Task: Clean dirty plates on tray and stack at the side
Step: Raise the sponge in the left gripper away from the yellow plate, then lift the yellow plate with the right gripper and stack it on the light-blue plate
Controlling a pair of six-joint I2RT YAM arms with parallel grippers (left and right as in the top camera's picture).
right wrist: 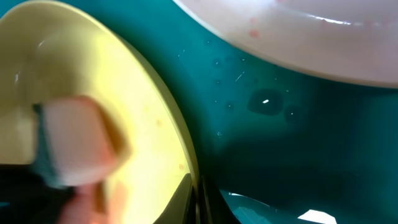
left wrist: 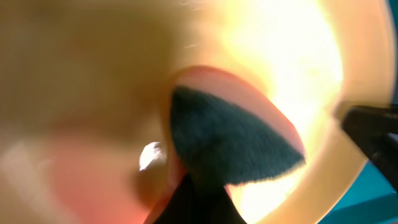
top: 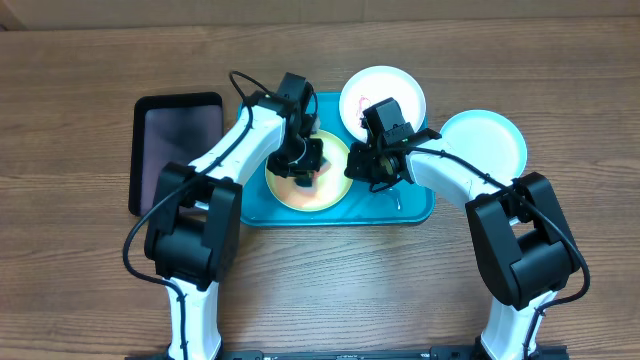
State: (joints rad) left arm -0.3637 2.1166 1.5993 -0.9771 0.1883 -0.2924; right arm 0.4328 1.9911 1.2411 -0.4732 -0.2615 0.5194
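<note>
Step in hand: scrubbing. The yellow-green plate (top: 318, 192) is seated in the tray (top: 415, 210) at mid-table. A sponge (left wrist: 230, 137) is clamped in the left end effector (top: 300, 165) and pressed upon it. The right end effector (top: 365, 165) is set at its rim, grip indiscernible. Next: reddish smear to be wiped, firm contact judged necessary

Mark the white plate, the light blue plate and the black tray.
white plate (top: 385, 82): overhead view, upper inner face.
light blue plate (top: 490, 140): overhead view, its middle.
black tray (top: 178, 135): overhead view, bare floor.
</note>
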